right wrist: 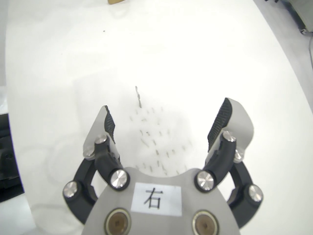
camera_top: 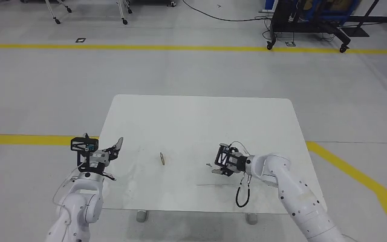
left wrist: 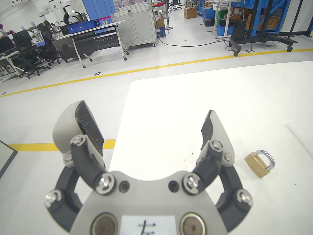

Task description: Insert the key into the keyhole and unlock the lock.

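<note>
Fingers (left wrist: pixel 89 128) apart; lock (left wrist: pixel 259 165) stands on table (camera_top: pixel 199 121)

Lock (left wrist: pixel 255 165): body brass-coloured metal, brushed, dull sheen; shackle silvery metal, polished. Table (left wrist: pixel 220 103): white top, smooth, faintly glossy, with small dark scuffs in front of right gripper (right wrist: pixel 166 106). Left gripper (left wrist: pixel 146 116) and right alike: pads (left wrist: pixel 88 125) black, ribbed, matt, rubber-like; finger backs and base plate grey brushed metal; screws bright, shiny; links black, matt, plastic-looking.
</note>
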`<state>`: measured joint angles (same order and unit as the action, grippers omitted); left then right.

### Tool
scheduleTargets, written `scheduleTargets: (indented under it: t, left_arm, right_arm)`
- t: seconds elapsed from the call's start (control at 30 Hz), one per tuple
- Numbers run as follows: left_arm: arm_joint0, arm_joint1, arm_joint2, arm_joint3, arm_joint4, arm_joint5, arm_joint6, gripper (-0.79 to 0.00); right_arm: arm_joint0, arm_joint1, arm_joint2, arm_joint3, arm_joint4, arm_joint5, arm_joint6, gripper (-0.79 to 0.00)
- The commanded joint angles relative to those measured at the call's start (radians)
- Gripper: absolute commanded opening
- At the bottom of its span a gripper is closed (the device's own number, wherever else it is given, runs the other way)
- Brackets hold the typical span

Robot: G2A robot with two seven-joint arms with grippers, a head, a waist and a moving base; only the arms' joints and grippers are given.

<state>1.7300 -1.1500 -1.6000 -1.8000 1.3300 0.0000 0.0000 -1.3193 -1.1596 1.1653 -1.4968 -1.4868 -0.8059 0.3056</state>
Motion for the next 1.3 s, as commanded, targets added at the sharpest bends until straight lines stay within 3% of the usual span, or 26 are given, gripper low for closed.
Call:
scheduleTargets:
  t: [0.0, 0.17, 0.33, 0.57, 0.6, 0.67, 1.07, 1.27]
  left_arm:
    - [0.000, 0.000, 0.000, 0.000, 0.000, 0.000, 0.000, 0.000]
    - [0.000, 0.000, 0.000, 0.000, 0.000, 0.000, 0.000, 0.000]
    - [0.000, 0.000, 0.000, 0.000, 0.000, 0.000, 0.000, 0.000]
    - [0.000, 0.000, 0.000, 0.000, 0.000, 0.000, 0.000, 0.000]
    - [0.000, 0.000, 0.000, 0.000, 0.000, 0.000, 0.000, 0.000]
    - [0.000, 0.000, 0.000, 0.000, 0.000, 0.000, 0.000, 0.000]
    - [0.000, 0.000, 0.000, 0.000, 0.000, 0.000, 0.000, 0.000]
    - [0.000, 0.000, 0.000, 0.000, 0.000, 0.000, 0.000, 0.000]
  right_arm:
    - [0.021, -0.003, -0.017, 0.009, 0.007, 0.005, 0.036, -0.185]
    - [0.059, -0.011, -0.062, 0.030, 0.025, 0.001, 0.079, -0.397]
    - [0.098, -0.020, -0.107, 0.063, 0.042, -0.003, 0.131, -0.419]
    - [0.136, -0.027, -0.150, 0.104, 0.082, -0.041, 0.160, -0.517]
    - [0.140, -0.028, -0.154, 0.109, 0.087, -0.042, 0.161, -0.560]
    - [0.148, -0.029, -0.162, 0.116, 0.093, -0.046, 0.160, -0.782]
    - [0.139, -0.012, -0.138, 0.087, 0.075, -0.076, 0.047, -0.785]
    - [0.139, -0.012, -0.138, 0.087, 0.075, -0.076, 0.047, -0.785]
